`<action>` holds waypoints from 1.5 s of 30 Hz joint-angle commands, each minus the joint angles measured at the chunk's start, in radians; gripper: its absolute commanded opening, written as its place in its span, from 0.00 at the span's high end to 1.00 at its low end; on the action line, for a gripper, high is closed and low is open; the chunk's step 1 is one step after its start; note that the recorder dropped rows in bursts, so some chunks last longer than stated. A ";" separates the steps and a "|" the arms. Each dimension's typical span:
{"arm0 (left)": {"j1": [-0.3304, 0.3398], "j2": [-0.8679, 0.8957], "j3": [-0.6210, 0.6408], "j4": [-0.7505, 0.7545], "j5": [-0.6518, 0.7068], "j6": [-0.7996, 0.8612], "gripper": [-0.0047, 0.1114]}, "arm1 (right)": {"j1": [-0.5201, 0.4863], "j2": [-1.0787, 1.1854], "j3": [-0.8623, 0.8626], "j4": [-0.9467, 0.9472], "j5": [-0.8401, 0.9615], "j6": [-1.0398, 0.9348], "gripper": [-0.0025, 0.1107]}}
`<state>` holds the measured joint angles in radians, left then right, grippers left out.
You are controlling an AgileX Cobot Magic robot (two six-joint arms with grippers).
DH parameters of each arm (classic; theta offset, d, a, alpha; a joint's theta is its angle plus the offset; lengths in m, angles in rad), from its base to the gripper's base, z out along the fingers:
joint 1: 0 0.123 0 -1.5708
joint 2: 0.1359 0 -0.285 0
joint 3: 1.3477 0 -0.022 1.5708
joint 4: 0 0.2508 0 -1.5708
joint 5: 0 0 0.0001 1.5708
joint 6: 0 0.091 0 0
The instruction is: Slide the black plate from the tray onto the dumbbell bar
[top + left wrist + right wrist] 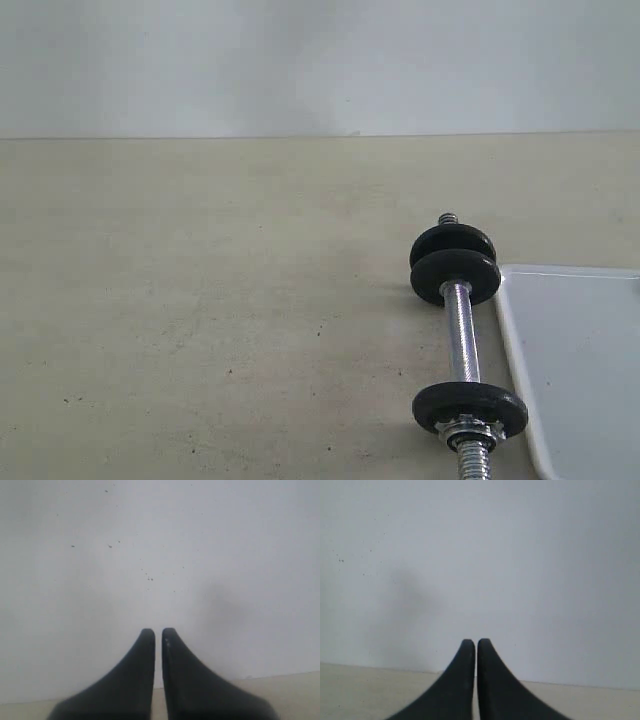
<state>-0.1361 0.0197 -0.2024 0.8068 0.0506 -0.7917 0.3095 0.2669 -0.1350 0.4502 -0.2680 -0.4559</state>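
Note:
The dumbbell bar (pixel 462 335) lies on the table, running from far to near just left of the tray (pixel 580 350). Two black discs (pixel 455 262) sit together on its far end. One black plate (pixel 470 407) sits on its near end, with a silver star nut (pixel 470 436) just in front of it. The part of the white tray that shows holds nothing. Neither gripper appears in the exterior view. My left gripper (pixel 156 631) and right gripper (pixel 472 641) are both shut on nothing, each facing a pale wall above the table's far edge.
The beige table (pixel 200 320) stretches wide to the left of the bar. A plain pale wall (pixel 300 60) stands behind it. The tray runs off the right and bottom edges of the exterior view.

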 commanded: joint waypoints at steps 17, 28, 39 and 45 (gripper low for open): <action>0.003 -0.020 0.027 -0.005 0.003 -0.016 0.92 | 0.000 -0.140 0.042 0.002 0.029 0.079 0.98; 0.003 -0.020 0.027 -0.005 0.003 -0.016 0.92 | 0.000 -0.140 0.042 0.002 0.027 0.079 0.98; 0.003 -0.020 0.027 -0.005 0.003 -0.016 0.92 | -0.179 -0.147 0.042 0.000 0.243 0.062 0.98; 0.003 -0.020 0.027 -0.005 0.003 -0.016 0.92 | -0.319 -0.237 0.042 0.005 0.359 0.064 0.98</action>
<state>-0.1361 0.0028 -0.1798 0.8068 0.0506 -0.8000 0.0418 0.0754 -0.0979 0.4522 0.0506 -0.3867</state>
